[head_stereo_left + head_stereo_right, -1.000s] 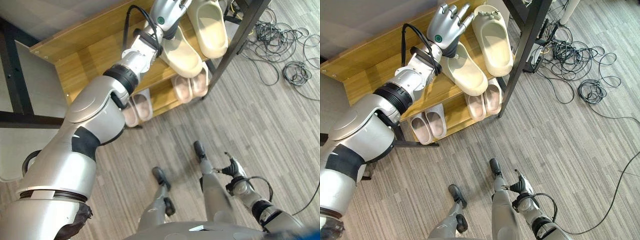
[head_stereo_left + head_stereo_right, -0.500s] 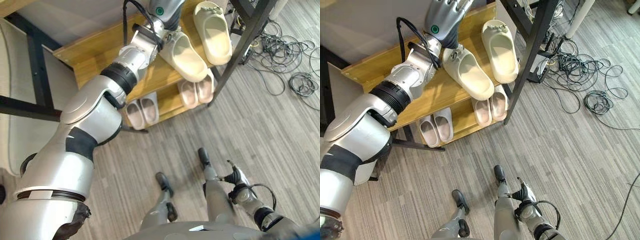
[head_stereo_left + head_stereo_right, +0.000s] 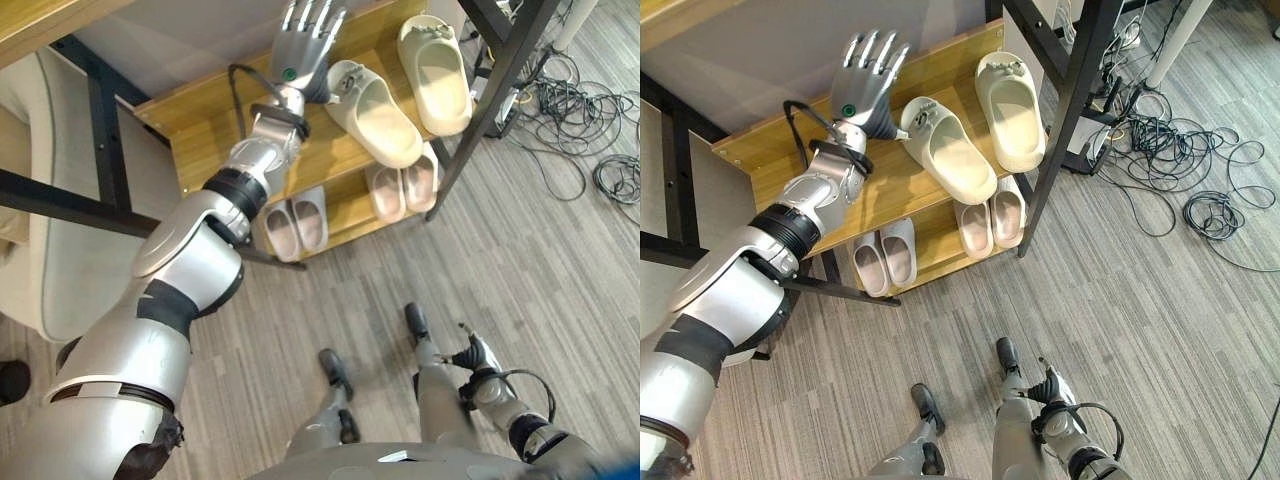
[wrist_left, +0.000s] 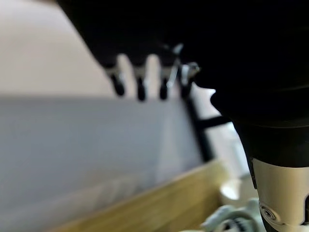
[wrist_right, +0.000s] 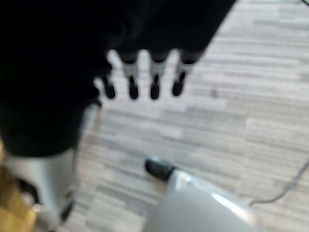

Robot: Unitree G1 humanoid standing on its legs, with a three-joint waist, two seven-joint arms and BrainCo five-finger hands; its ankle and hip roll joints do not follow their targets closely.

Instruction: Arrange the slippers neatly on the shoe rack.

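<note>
My left hand [image 3: 866, 80] open, fingers spread, holding nothing, just beside cream rubber slipper [image 3: 948, 148] on wooden shoe rack [image 3: 890, 185]; right hand [image 3: 476, 357] relaxed.

Two cream slippers [image 3: 980, 125] side by side atop wooden shoe rack [image 3: 770, 165].

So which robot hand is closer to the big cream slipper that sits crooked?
Left. The left hand is up beside the crooked cream slipper; the right hand hangs low over the floor.

Overhead stereo pair, close wrist cameras
</note>
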